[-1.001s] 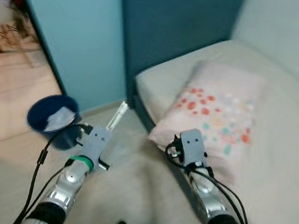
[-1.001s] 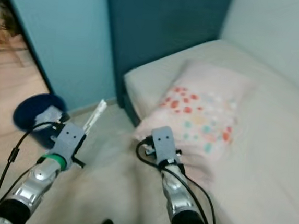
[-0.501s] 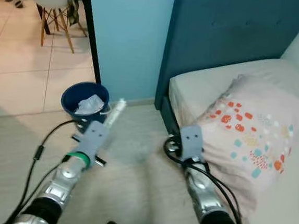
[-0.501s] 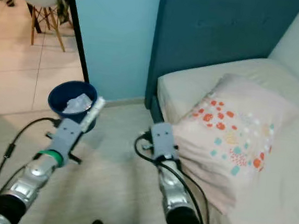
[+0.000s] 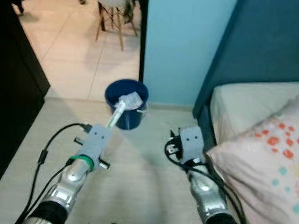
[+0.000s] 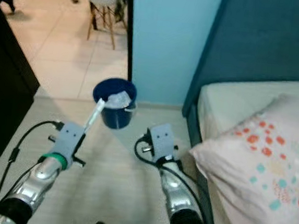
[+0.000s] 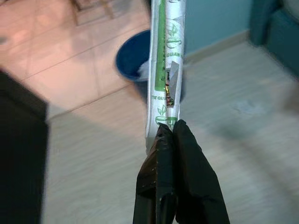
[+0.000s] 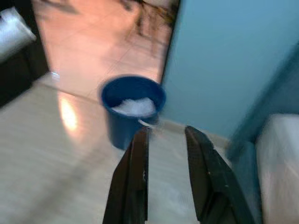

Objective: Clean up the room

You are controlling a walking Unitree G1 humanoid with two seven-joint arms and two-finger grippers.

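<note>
The white wrapper [image 7: 166,70], rolled into a tube with green print, was clamped by its lower end in the left gripper [image 7: 168,135], fingers pressed together on it, and projected past the fingertips toward the blue bin [image 5: 125,102]. The bin, already holding crumpled paper, stood on the floor by the light blue wall [image 5: 187,42]. Disposal appeared pending: approach and release remained. The right gripper [image 8: 166,140] was parted and empty.

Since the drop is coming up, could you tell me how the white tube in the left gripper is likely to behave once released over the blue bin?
The white tube, pinched at one end by the left gripper, juts out straight, so it is probably stiff and light. It looks round, so it could roll if it misses the blue bin, which already holds crumpled paper.
</note>
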